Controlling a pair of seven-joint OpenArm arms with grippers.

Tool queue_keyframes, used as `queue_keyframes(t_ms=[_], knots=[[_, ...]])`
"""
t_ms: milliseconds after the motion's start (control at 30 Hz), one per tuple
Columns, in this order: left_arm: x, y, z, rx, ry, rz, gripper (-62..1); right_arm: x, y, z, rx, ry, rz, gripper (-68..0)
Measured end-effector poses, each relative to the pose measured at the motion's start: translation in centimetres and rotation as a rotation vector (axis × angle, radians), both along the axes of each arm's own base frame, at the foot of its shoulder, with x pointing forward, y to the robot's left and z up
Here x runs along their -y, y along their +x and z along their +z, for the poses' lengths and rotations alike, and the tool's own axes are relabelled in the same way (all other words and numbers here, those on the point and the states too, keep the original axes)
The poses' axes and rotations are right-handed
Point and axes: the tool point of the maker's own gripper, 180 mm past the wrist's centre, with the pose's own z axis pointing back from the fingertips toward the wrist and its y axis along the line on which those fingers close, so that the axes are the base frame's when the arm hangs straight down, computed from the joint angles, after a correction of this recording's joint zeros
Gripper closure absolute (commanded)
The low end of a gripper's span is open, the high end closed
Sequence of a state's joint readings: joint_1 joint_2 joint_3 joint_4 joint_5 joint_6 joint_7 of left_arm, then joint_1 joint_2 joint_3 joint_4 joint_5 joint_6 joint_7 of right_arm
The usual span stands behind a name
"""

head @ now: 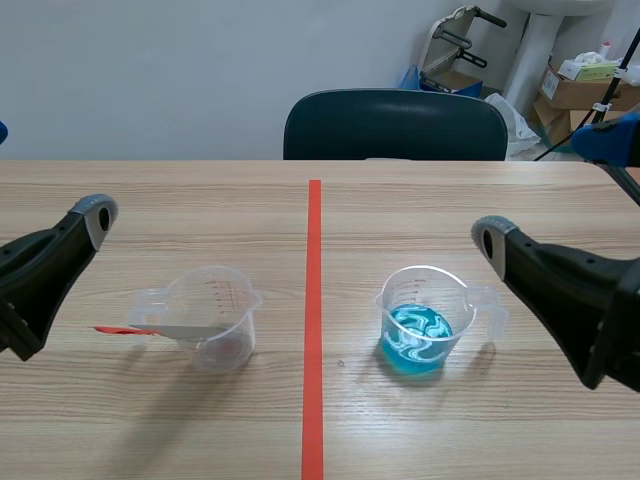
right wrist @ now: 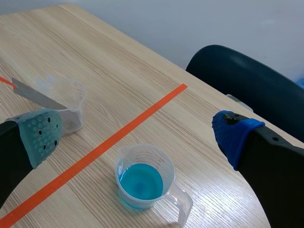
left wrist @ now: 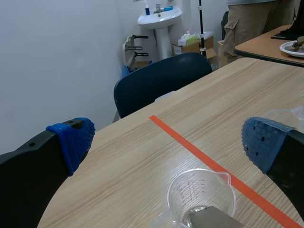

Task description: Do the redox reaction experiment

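A clear measuring cup stands left of the tape line, and a grey metal strip with a red end leans out of it over its rim. A second clear cup holding blue liquid stands right of the line. My left gripper hovers open above and behind the empty-looking cup. My right gripper is open too, raised above the blue cup, with the other cup and its strip ahead to one side. Neither gripper holds anything.
A dark blue chair is pushed in at the table's far edge. Boxes and a white sink pedestal stand in the back right corner. Another table with a plate and a standing person show in the left wrist view.
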State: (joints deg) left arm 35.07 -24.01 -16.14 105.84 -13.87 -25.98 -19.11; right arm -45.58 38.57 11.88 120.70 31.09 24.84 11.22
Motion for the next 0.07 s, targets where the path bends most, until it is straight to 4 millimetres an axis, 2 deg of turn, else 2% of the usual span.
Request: queue_keyframes(t_ms=[67], knots=[[0.01, 0.00, -0.01, 0.000, 0.002, -0.001, -62.3, 0.00, 0.00, -0.01, 0.000, 0.000, 0.000, -67.9]])
